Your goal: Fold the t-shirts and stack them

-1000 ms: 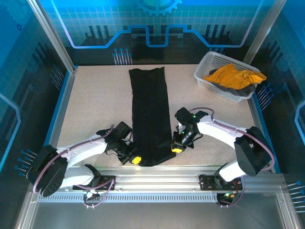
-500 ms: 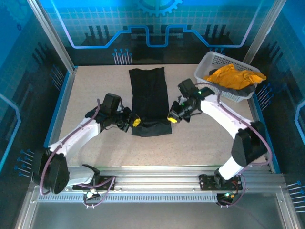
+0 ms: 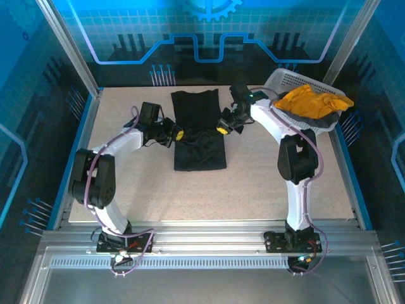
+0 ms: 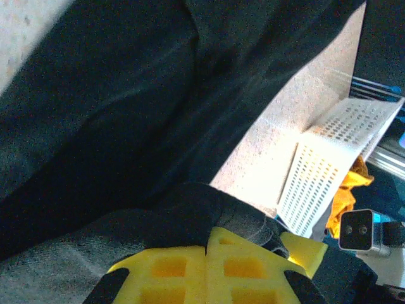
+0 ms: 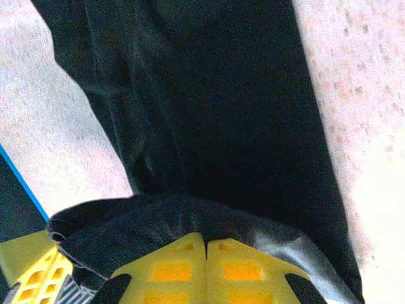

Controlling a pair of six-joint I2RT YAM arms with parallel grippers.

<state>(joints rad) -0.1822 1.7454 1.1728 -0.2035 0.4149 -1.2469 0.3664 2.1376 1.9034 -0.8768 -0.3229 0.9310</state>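
**Both Claws Gripping the Fold**

We saw the left claw (image 3: 179, 134) and right claw (image 3: 223, 128) each clenched on a corner of the black t-shirt (image 3: 199, 153). It lay doubled mid-table (image 3: 126, 183), long axis near-to-far, its far edge beyond both claws.

We see the black t-shirt (image 3: 199, 152) folded into a narrow strip, running lengthwise on the far half of the counter (image 3: 126, 183). Its near end is doubled back over the rest, and the fold line lies flat on the counter. The doubled-back edge sits raised across the strip's middle, sagging and wrinkled between its two corners. The left tool (image 3: 179, 134) pinches the left corner and the right tool (image 3: 222, 128) the right, both clamped on cloth. The mustard t-shirt (image 3: 309, 101) lies crumpled and unfolded, heaped in the white basket (image 3: 271, 88) at the far right, spilling over its rim.
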